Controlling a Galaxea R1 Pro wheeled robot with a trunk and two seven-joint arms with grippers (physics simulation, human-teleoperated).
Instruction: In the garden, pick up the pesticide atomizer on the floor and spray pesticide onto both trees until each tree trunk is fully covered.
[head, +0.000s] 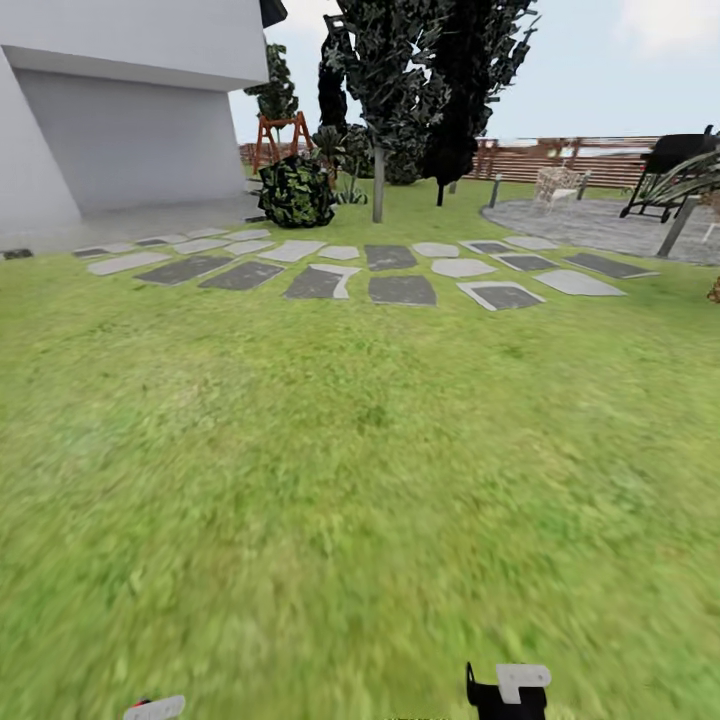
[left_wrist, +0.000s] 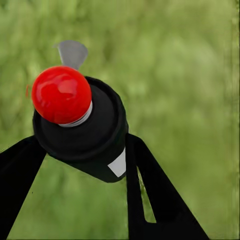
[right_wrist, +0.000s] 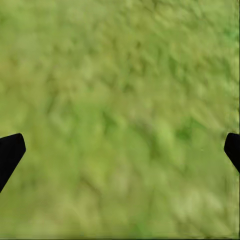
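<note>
The left gripper (left_wrist: 82, 150) is clenched around the pesticide atomizer (left_wrist: 85, 130), a round black body with a glossy red cap that sits between its two black fingers, carried so, I judge, for spraying later. The right gripper (right_wrist: 120, 150) is spread wide with nothing between its tips, above blurred lawn (right_wrist: 120, 90). In the head view, flat grey stepping stones (head: 400, 290) lie far ahead of both grippers, and a slim grey trunk (head: 378, 185) stands beyond them.

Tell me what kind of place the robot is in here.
A garden or backyard, by the look of it: open green lawn, grey stepping stones set in the grass, a slatted wooden fence at the back, and dark trees beside a pale building wall.
</note>
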